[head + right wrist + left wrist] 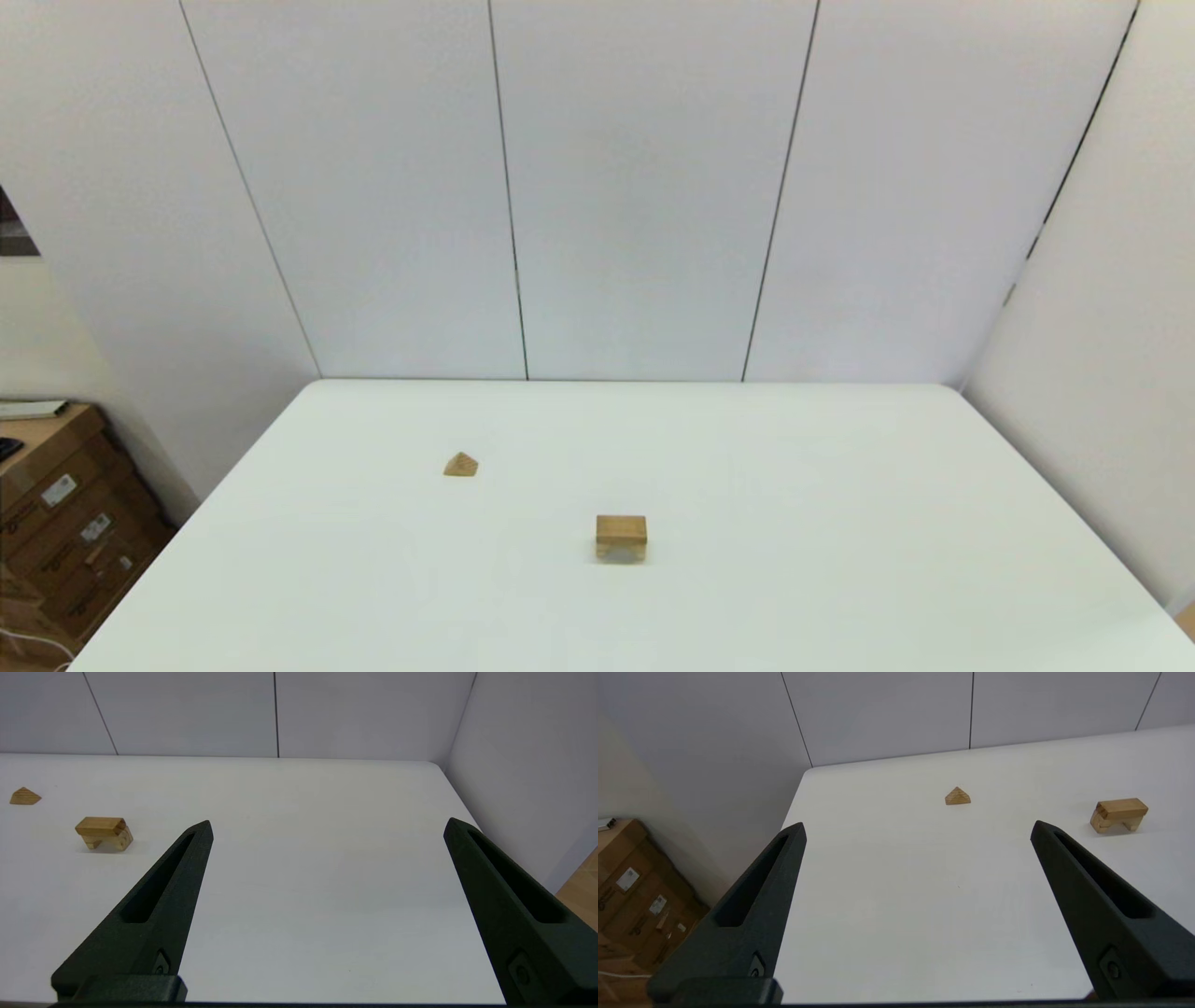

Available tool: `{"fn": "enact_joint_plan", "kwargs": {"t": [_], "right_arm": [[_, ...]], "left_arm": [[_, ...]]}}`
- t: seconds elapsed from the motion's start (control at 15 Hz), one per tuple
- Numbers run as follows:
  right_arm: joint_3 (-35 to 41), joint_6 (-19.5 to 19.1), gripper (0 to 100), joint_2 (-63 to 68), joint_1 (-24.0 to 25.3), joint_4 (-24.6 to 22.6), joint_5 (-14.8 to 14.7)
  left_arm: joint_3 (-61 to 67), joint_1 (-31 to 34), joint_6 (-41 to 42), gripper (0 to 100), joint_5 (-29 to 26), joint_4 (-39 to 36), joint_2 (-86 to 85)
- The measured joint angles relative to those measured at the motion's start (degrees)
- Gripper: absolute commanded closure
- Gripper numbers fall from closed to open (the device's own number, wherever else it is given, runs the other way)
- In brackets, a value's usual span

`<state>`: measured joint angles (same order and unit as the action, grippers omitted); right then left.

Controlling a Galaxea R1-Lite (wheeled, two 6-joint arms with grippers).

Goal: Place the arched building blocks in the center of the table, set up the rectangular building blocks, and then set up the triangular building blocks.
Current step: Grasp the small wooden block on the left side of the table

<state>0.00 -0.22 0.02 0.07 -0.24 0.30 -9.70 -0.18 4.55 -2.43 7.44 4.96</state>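
Judging by the stack near the middle of the table, where the rectangular block already lies flat on the arched block, the step in hand looks like fetching the triangular block, which sits alone at about ten o'clock from the stack, well apart from it. Both arms are parked off the near edge, out of the head view; the left gripper and the right gripper each hold their fingers spread wide with nothing between them. The left arm is probably the better choice, since the prism lies on its side of the table, nearly dead ahead at twelve o'clock in its wrist view. A sound approach would come down from above and close the fingers on the two flat end faces, not the sloped ones, which may let it slip. Carrying it peak up and lowering it gently onto the slab's centre should keep the stack from shifting.
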Motion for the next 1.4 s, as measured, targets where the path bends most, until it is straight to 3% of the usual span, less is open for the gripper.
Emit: {"fn": "enact_joint_plan", "kwargs": {"t": [0.47,0.67,0.87,1.4], "right_arm": [[0.0,0.0,0,0.0,0.0,0.0,0.0],[0.0,0.0,0,0.0,0.0,0.0,0.0],[0.0,0.0,0,0.0,0.0,0.0,0.0],[0.0,0.0,0,0.0,0.0,0.0,0.0]], "left_arm": [[-21.7,0.9,6.1,0,-0.5,12.5,27.6],[-30.6,2.9,10.4,0,-3.7,16.6,42.8],[-38.6,4.2,12.6,0,-7.4,17.4,57.7],[-61.5,4.2,21.1,0,-9.3,17.8,95.9]]}}
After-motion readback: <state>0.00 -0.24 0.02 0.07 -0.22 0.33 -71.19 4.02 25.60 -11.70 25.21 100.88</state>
